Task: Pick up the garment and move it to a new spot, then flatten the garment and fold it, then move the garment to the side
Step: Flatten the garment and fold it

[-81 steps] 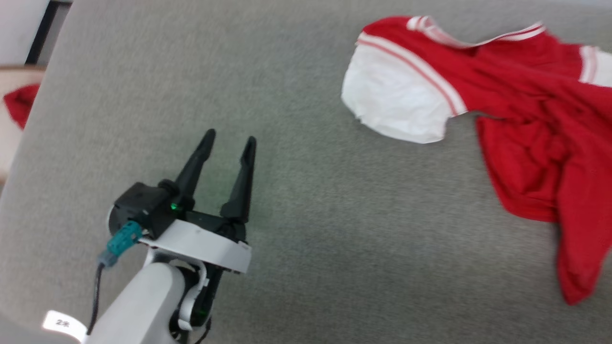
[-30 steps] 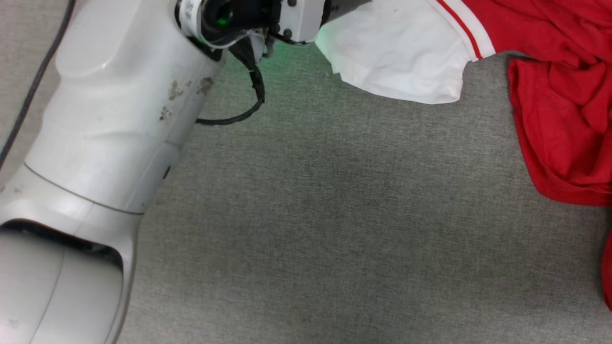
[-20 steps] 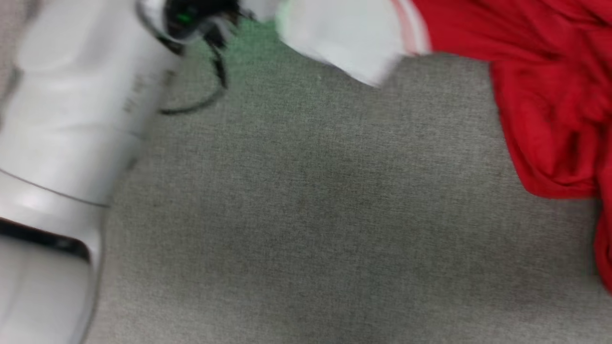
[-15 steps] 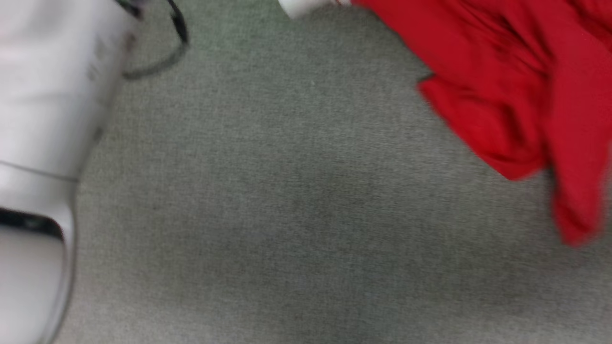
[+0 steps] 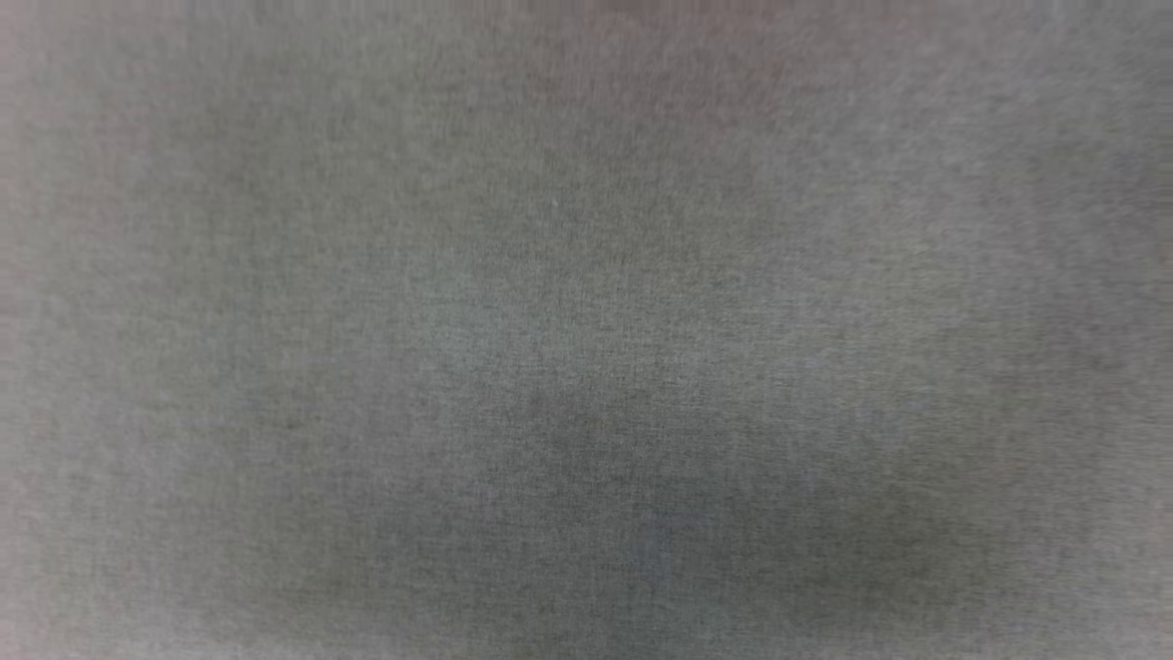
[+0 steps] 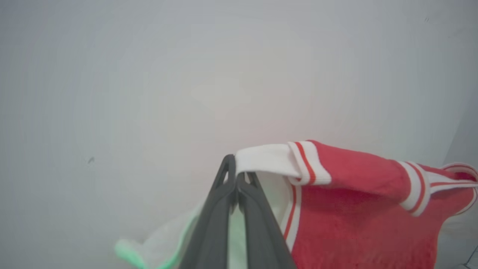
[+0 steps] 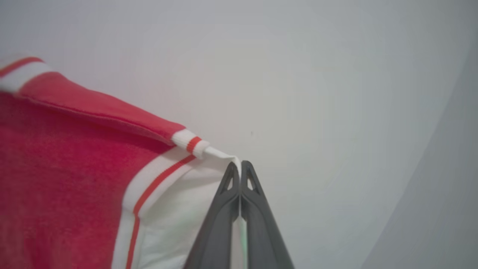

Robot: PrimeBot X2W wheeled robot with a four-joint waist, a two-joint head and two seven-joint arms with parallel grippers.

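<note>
You see the left gripper [image 6: 235, 170] and right gripper [image 7: 239, 167] each clamped shut on the garment's [image 6: 354, 209] white edge.

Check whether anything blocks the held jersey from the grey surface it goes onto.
Nothing visible does. The left hand and right hand are each shut on a white edge of the garment, and the grey surface in the head view shows no object, though blurred.
</note>
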